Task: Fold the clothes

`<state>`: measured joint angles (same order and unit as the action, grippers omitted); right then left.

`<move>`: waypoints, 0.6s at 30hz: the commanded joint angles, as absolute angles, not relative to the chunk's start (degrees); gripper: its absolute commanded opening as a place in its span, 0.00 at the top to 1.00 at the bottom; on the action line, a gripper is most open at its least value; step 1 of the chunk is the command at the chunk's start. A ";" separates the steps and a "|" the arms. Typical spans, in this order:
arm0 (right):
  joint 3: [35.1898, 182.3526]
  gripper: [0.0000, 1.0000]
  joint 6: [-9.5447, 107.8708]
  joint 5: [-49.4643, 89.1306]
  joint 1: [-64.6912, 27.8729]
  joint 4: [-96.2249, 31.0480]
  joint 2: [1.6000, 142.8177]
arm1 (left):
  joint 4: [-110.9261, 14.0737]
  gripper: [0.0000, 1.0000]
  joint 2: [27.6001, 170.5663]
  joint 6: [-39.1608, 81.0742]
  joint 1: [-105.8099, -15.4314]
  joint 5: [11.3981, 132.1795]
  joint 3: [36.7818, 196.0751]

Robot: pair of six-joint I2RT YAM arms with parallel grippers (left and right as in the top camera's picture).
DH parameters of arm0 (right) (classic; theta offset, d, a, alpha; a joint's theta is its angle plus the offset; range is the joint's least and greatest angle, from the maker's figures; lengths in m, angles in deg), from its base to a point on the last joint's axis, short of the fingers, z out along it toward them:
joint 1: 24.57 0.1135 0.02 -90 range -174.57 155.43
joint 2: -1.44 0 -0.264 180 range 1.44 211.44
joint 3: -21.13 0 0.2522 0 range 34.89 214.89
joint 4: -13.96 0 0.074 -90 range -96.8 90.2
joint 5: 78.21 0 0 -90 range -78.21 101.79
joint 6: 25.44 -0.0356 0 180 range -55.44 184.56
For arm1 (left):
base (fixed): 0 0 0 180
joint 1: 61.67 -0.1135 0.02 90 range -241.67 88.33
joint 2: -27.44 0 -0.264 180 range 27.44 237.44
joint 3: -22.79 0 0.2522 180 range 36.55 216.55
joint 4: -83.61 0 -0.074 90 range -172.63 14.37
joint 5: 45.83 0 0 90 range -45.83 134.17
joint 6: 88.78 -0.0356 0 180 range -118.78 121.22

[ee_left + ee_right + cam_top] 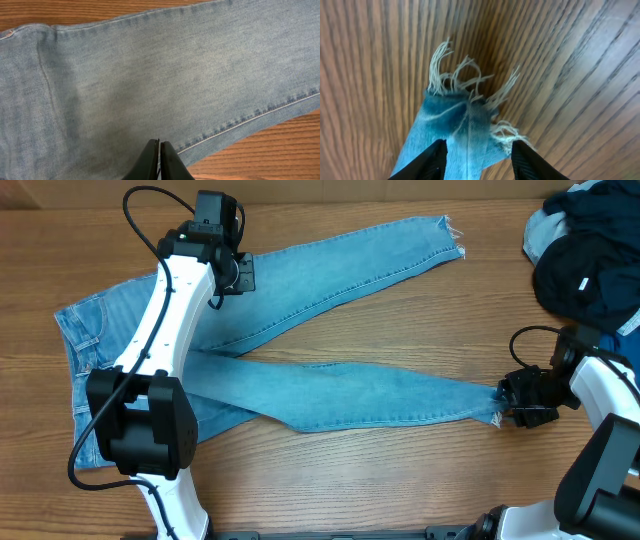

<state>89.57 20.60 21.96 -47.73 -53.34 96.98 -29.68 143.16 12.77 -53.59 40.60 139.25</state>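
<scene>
1. The overhead camera looks straight down from high above the wooden table (400,310). It takes in the whole light blue jeans (330,395), both arms and a dark garment pile (585,270) at 2 o'clock.
2. The left wrist camera looks down past the left gripper (160,145), whose fingers are pressed together at 6 o'clock. It is well above the jeans' upper leg (175,75); overhead shows that patch at 11 o'clock.
3. The right wrist camera hangs close over the frayed hem (465,85), with the parted fingers of the right gripper (477,150) at 6 o'clock. Overhead shows that hem at 4 o'clock.
</scene>
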 commanded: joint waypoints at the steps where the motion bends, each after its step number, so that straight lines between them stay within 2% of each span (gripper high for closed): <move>1: 89.26 0.56 21.47 20.22 -47.75 -52.25 99.13 | -29.51 0.92 141.69 11.48 -53.40 41.41 139.95; 10: 89.26 0.71 21.47 20.22 -47.75 -48.58 103.48 | -29.49 0.92 141.69 11.48 -53.40 41.21 139.95; 11: 89.26 0.74 21.49 20.22 -47.75 -48.21 103.89 | -29.49 0.92 141.69 11.48 -53.40 41.21 139.95; 14: 89.26 0.96 21.47 20.24 -47.75 -47.00 104.33 | -29.38 0.92 141.69 11.48 -53.40 41.21 139.95; 18: 90.23 0.96 21.49 20.43 -47.75 -44.84 104.33 | -29.36 0.92 141.67 11.48 -53.40 41.21 139.95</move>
